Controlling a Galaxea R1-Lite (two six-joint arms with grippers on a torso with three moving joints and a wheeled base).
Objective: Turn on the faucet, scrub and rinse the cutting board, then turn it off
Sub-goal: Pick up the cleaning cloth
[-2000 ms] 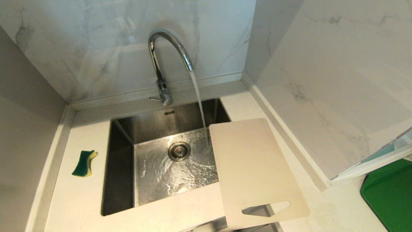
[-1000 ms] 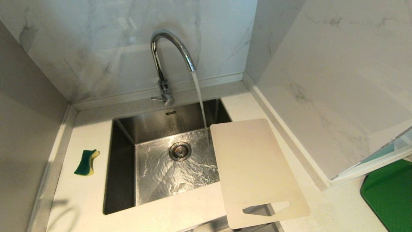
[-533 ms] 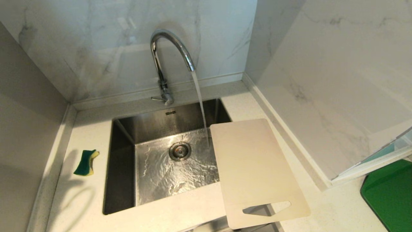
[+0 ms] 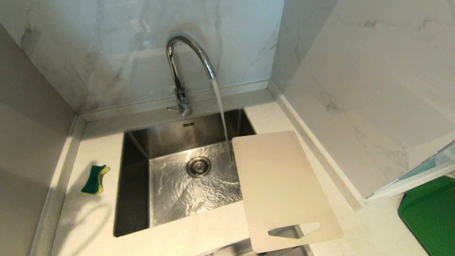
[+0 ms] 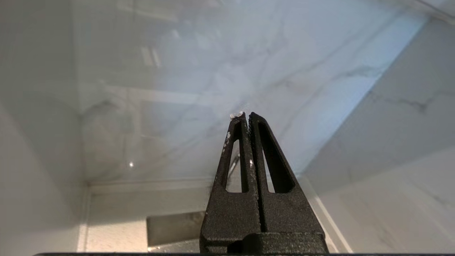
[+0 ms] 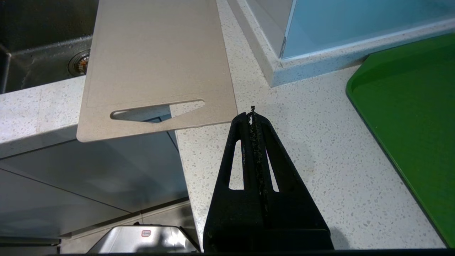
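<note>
The left gripper (image 5: 247, 114) has its two black fingers pressed together with nothing between them; white flecks cling to one fingertip. It is raised and aimed at the marble wall (image 5: 199, 89) behind the sink (image 5: 176, 227), touching nothing, and neither arm shows in the head view. The right gripper (image 6: 253, 113) is likewise pressed closed and empty, hanging over the speckled countertop (image 6: 312, 160) just beside the handle end of the cutting board (image 6: 156, 60), apart from it, with the green mat (image 6: 412, 106) on its other side. The cutting board (image 4: 280, 188) lies flat on the counter at the sink's right rim, one long edge overhanging the basin (image 4: 192, 177); its long axis runs from the back wall toward the robot, and the handle slot (image 4: 294, 230) end juts past the counter's front edge. The faucet (image 4: 185, 71) stands behind the basin, spout arching forward and rightward, and water (image 4: 222, 117) streams into the basin just beside the board's far left corner. A green-and-yellow sponge (image 4: 94, 179) lies on the counter left of the sink.
</note>
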